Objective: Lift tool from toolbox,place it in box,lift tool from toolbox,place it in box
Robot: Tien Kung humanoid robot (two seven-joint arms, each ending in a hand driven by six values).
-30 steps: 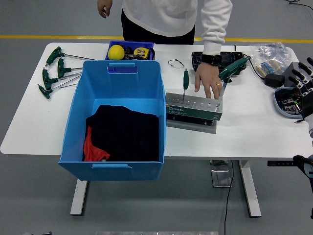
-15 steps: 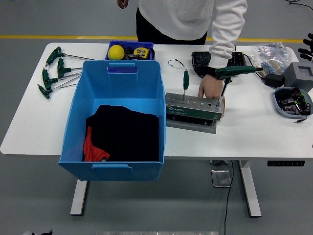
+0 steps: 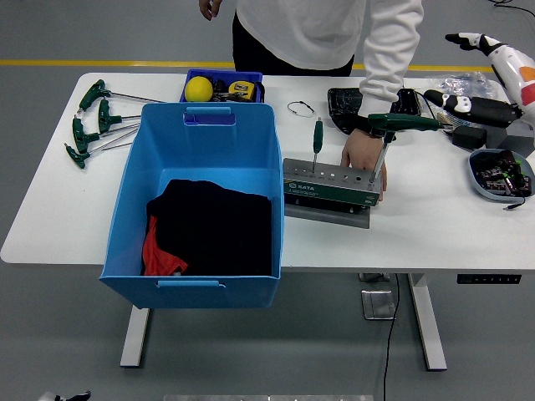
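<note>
Now my right hand [image 3: 472,104] is reaching in from the right side, over the far part of the white table [image 3: 435,225]. Its fingers are stretched out flat and hold nothing. Only the lowest fingertip is near the end of the green handle of the T-shaped tool [image 3: 393,125], but it does not touch it. That tool stands in the right end of the grey toolbox rack [image 3: 330,185]. A smaller green tool [image 3: 317,138] stands in the rack more to the left. My left hand cannot be seen.

A person's hand [image 3: 361,152] rests right behind the rack, just under the handle. If I close my fingers there, I might pinch it.

If I pull sideways, the rack may tip. The blue box [image 3: 201,134] is on the other side of the rack, so I might drop the tool on the way.
</note>
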